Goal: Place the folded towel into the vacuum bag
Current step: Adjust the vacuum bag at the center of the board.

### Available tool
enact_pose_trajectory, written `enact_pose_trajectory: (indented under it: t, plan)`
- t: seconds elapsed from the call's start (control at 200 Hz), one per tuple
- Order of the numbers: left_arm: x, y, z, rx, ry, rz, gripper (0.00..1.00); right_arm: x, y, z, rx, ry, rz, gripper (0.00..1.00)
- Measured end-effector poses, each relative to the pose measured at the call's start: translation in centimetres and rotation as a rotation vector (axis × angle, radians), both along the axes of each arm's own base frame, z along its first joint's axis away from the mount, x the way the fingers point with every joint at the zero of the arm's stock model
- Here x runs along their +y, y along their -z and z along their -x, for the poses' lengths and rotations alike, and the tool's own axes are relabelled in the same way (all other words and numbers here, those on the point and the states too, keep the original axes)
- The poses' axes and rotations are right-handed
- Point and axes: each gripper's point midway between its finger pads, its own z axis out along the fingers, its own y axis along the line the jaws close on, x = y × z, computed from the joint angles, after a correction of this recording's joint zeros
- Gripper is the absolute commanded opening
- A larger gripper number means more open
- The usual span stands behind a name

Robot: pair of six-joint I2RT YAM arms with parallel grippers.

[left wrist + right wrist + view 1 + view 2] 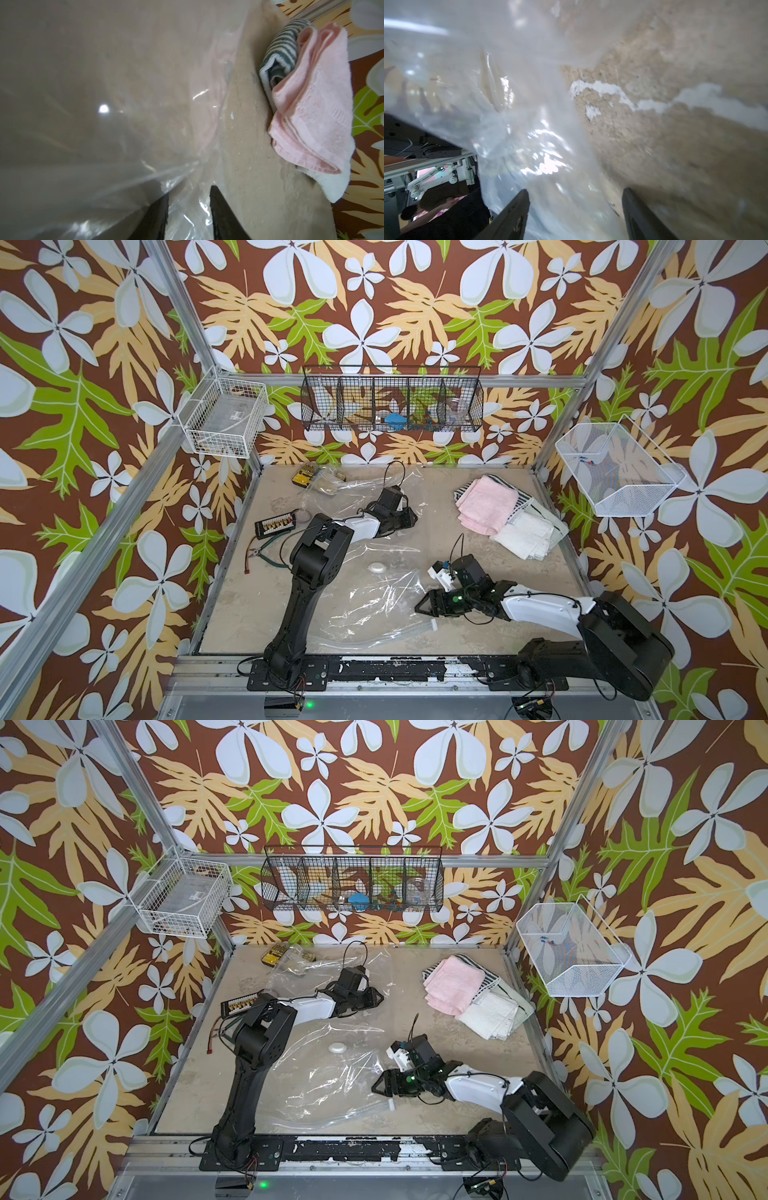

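Beige and scuffed, the table (457, 485) carries the vacuum bag (357, 614), which sprawls crumpled from the far left to the near centre with its white valve cap (377, 567) facing up. It holds nothing. The folded towel (488, 502), pink, lies well apart at the far right on top of a striped towel (524, 498), with a white towel (524, 537) overlapping the pile on the near side.

Both arms are at the bag's right-hand edge. The left gripper (188, 193) is at the far end, its jaws narrowly apart with film between them and no visible pinch. The right gripper (575, 191) is at the near end, its jaws spread wide over the plastic.

This looks like the bag-opening step, with the towel untouched. Next, one layer of film needs a firm pinch and a lift so that the mouth gapes toward the towels. The slippery film could bunch up or slide out.
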Motion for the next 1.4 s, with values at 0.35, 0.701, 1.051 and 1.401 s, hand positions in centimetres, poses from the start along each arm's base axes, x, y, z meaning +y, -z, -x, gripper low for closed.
enact_pose_trajectory:
  t: [0.35,0.701,1.051,1.401]
  plan:
    - [1.7,-0.7,0.6,0.038,-0.042,-0.061,0.38,0.1,-1.1,-0.2,-0.065,-0.020,-0.014,0.10]
    - [2.3,-0.8,-2.2,0.000,-0.064,-0.100,0.38,-2.5,-2.2,3.4,-0.014,0.030,-0.041,0.00]
    - [4.4,-1.3,-0.6,0.028,-0.081,-0.182,0.43,-3.4,-0.9,3.6,0.022,0.053,0.032,0.02]
    - [4.0,-10.5,2.3,-0.088,-0.044,-0.136,0.48,-3.7,0.6,-1.2,-0.057,0.143,0.183,0.00]
